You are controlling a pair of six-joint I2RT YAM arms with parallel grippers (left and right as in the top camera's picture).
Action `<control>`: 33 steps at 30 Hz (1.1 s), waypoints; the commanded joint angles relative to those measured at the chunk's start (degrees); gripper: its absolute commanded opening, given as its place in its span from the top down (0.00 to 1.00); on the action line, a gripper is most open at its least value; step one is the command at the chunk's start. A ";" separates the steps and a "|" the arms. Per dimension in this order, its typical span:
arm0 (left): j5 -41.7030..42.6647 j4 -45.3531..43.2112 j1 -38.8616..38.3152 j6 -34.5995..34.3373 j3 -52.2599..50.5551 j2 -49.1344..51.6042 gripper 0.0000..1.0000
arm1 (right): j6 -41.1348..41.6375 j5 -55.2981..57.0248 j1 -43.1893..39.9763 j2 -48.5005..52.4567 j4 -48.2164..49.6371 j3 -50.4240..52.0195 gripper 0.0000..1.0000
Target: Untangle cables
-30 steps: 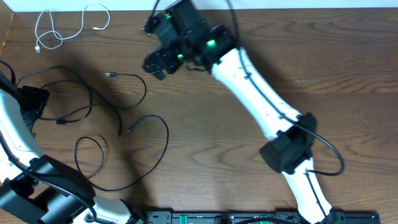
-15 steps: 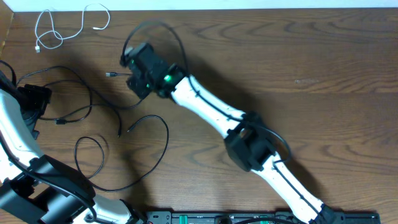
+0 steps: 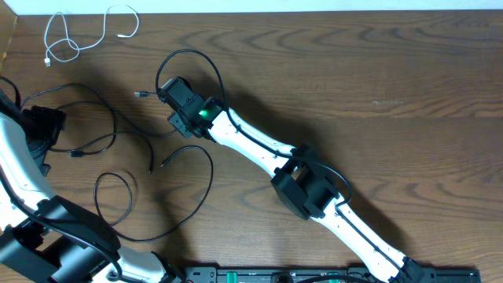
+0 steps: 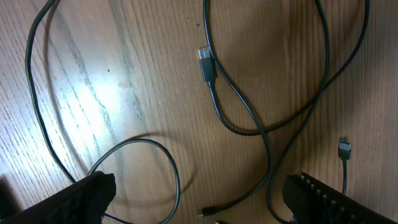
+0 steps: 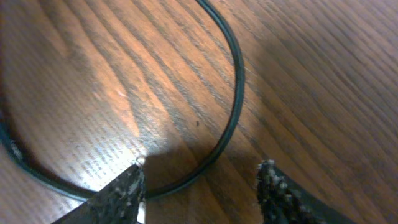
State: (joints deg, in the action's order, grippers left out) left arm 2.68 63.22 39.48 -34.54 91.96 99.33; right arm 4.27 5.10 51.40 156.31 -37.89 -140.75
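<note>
Beneath right hand [image 5: 203,167], thin black cable [image 5: 236,87]

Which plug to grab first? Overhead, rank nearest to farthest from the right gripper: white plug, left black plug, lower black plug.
From right gripper:
1. Left black plug, beside it.
2. Lower black plug, below.
3. White plug, far upper left.
</note>
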 commanded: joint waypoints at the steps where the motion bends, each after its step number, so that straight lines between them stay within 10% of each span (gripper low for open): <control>1: -0.09 0.37 -0.07 -0.28 0.13 0.66 0.09 | 6.62 2.73 -0.07 -0.55 -0.13 0.39 0.49; 13: -0.09 0.39 -0.07 -0.26 0.13 0.66 0.09 | 22.10 0.26 0.17 1.36 -3.56 0.83 0.58; 23: -0.11 0.39 -0.07 -0.26 0.13 0.66 0.09 | 21.77 -0.72 0.79 2.10 -4.15 0.81 0.99; 33: -0.11 0.39 -0.07 -0.26 0.13 0.66 0.09 | 18.71 -0.52 -0.07 -2.47 -5.86 0.04 0.99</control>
State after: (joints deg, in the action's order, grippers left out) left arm 2.68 63.22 39.48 -34.54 91.96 99.33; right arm 24.56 5.19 51.64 155.83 -42.72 -140.94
